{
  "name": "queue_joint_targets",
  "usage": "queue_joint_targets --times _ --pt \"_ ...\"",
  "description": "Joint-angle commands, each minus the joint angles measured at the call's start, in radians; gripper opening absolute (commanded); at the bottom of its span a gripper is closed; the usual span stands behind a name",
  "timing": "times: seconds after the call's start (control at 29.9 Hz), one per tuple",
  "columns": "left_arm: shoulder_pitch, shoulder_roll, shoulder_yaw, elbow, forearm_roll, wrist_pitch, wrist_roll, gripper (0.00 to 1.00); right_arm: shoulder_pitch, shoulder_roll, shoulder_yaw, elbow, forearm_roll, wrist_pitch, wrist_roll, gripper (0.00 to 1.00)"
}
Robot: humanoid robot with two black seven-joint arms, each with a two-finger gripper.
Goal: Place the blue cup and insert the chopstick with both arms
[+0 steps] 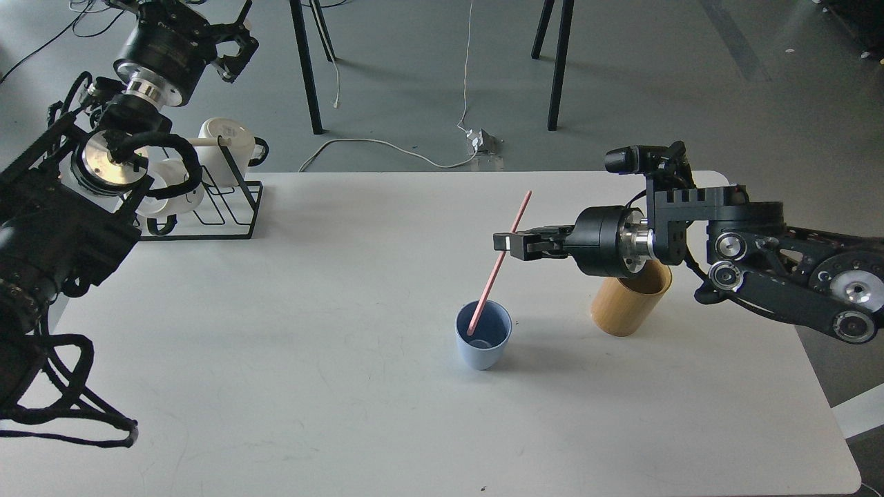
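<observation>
Chopstick [498,263] leans pinched in the right end effector [507,244], its tip inside the blue cup [483,338] standing mid-table [276,331], open room around; left end effector [231,48] raised past the far-left edge, fingers indistinct

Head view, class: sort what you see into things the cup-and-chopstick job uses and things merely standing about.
Belonging to the job:
blue cup
pink chopstick, its lower end in the cup
right gripper, holding the chopstick
left gripper, raised away

Just standing about:
tan bamboo holder
mug rack
white mugs
</observation>
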State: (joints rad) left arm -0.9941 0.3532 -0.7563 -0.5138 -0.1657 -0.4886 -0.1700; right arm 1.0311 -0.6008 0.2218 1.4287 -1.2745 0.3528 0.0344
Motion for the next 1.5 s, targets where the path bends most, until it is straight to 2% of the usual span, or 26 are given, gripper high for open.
queue_joint_targets --times 0.0,0.17,0.64,0.74,1.0,1.04,1.1,1.2,1.47 --pt "0.0 0.001 0.0 0.0 0.0 0.0 0.0 0.99 -0.002 0.009 -0.005 -0.013 -0.003 0.0 -0.001 0.05" --pt "0.0 0.001 0.0 0.0 0.0 0.0 0.0 0.99 -0.008 0.061 -0.035 -0.037 -0.003 0.0 -0.002 0.09" --pt "0.003 0.001 0.0 0.001 0.0 0.0 0.0 0.99 -0.019 0.062 -0.044 -0.039 -0.003 0.0 -0.002 0.12" --pt "0.002 0.001 0.0 0.001 -0.002 0.0 0.0 0.99 -0.023 0.061 -0.044 -0.039 -0.003 0.0 -0.002 0.23" --pt "0.002 0.001 0.0 0.001 -0.002 0.0 0.0 0.99 -0.023 0.055 -0.041 -0.036 0.0 0.0 -0.002 0.61" --pt "0.002 0.003 -0.002 0.001 -0.002 0.0 0.0 0.99 -0.023 0.053 -0.036 -0.036 0.001 0.0 -0.002 0.7" --pt "0.002 0.001 0.0 0.001 -0.002 0.0 0.0 0.99 -0.023 0.053 -0.021 -0.037 0.003 -0.006 -0.002 0.94" --pt "0.002 0.001 -0.002 0.001 -0.002 0.0 0.0 0.99 -0.016 0.052 0.043 -0.04 0.012 -0.015 -0.001 0.96" --pt "0.002 0.001 -0.002 0.001 -0.002 0.0 -0.002 0.99 -0.022 0.036 0.396 -0.141 0.131 -0.009 0.001 0.99"
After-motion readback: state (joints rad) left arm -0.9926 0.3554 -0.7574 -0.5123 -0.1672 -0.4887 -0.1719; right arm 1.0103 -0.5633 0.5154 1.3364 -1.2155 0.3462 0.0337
